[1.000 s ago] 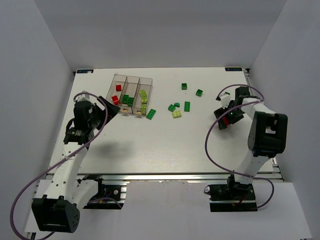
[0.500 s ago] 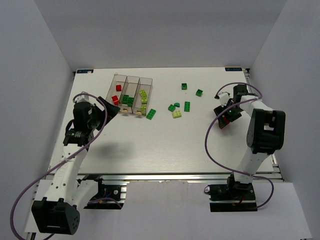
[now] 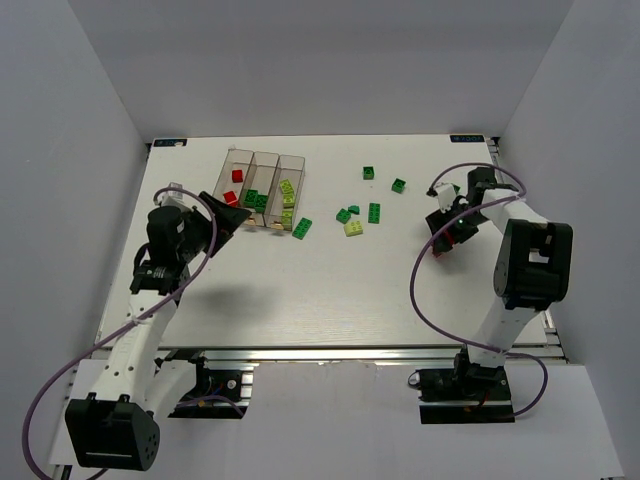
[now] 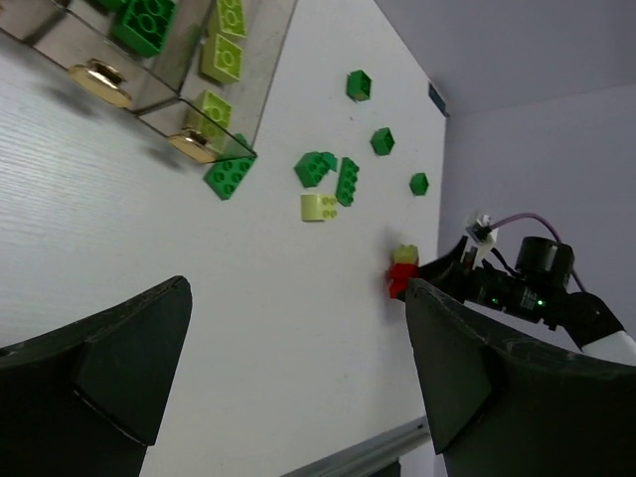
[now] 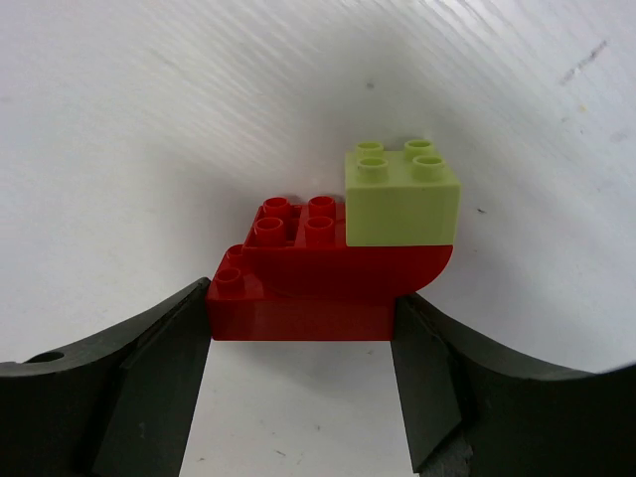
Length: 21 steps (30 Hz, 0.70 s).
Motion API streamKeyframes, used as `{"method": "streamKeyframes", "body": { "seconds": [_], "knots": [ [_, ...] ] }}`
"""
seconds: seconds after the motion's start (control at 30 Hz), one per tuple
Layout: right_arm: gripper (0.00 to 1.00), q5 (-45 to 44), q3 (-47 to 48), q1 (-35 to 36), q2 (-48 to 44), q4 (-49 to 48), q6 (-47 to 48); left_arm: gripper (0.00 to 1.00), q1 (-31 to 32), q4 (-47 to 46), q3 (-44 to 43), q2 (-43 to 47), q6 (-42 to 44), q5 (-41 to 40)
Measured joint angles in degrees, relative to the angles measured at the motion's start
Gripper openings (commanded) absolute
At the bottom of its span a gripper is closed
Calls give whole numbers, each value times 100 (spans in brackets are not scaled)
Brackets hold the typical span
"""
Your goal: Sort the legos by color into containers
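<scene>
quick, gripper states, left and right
Left gripper: open, empty.
Right gripper: closed on the red brick with a yellow-green brick stuck on top.

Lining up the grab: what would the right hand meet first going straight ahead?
The red lego, pale green brick on top, between the fingers of the right hand; beyond it, probably the table.

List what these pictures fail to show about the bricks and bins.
- Right wrist: whether the red brick is lifted or resting; its underside is hidden.
- Top external: the right tool gripping it covers it.
- Top external: the left tool overlaps the containers' near left corner, hiding any bricks there.
- Left wrist: the containers are cut by the top edge; the red bricks inside unseen.
</scene>
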<state>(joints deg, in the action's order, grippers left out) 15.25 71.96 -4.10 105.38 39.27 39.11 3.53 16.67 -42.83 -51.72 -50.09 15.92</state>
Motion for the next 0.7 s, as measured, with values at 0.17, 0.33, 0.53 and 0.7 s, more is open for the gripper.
{"method": "streamKeyframes", "body": {
  "seconds": [0.17, 0.33, 0.53, 0.7],
  "knots": [
    [5, 697, 70, 4, -428, 367, 387, 97, 0, -688, 315, 9, -468, 516],
    [2, 1467, 507, 111, -721, 822, 839, 97, 37, -1419, 535, 48, -920, 922],
    [2, 2020, 699, 846, -1099, 1189, 1276, 97, 415, -1941, 553, 46, -1191, 1178],
    [2, 2229, 745, 1867, -1414, 1309, 1377, 97, 1043, -2184, 546, -35, -1296, 1165]
  ]
}}
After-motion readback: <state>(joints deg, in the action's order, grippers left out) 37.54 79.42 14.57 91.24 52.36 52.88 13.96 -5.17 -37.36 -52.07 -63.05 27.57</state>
